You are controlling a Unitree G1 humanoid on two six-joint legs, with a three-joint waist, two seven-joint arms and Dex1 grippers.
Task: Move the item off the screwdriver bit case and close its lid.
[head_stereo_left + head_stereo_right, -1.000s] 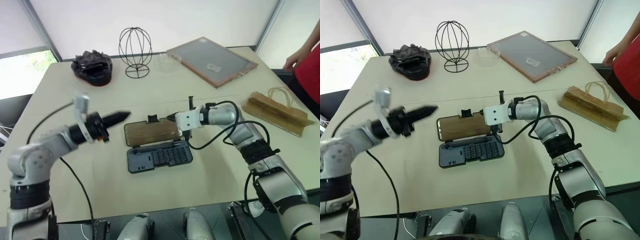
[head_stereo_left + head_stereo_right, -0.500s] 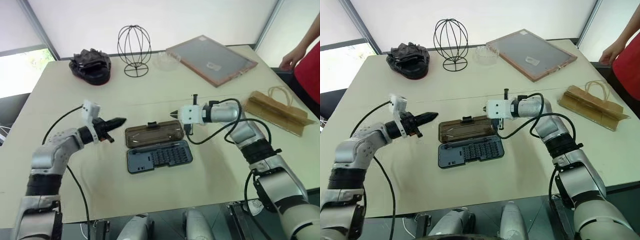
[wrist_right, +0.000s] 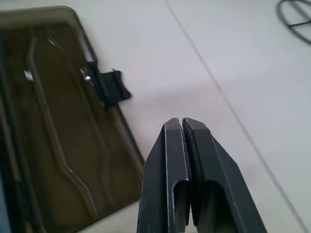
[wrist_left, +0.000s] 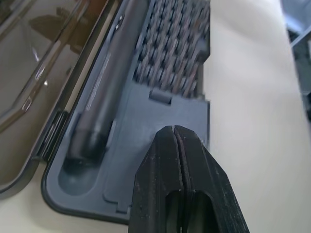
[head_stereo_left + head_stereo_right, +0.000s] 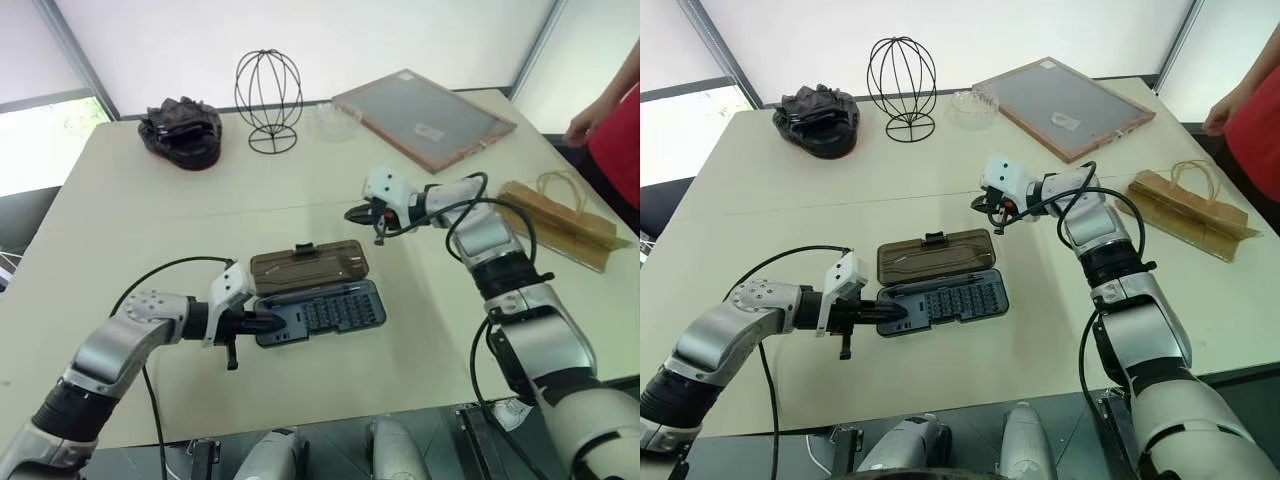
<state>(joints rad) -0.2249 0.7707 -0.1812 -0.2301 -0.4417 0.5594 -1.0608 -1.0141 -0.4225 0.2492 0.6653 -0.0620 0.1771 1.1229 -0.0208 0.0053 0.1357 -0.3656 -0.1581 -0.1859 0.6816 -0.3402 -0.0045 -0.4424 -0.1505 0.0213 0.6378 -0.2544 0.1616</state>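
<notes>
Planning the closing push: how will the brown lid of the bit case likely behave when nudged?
The lid lies flat and open beside the tray, so it should pivot rather than slide. It looks thin, probably light and slightly flexible. The whole case may skid on the smooth table unless braced.

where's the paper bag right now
The brown paper bag lies flat near the table's right edge in the head views, off the open screwdriver bit case at the table's middle, just beyond the right arm and below the wood-framed board.

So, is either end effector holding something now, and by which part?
Nothing is held. The left end effector is shut and empty over the screwdriver bit case; the right end effector is shut and empty above the table just beyond the lid.
</notes>
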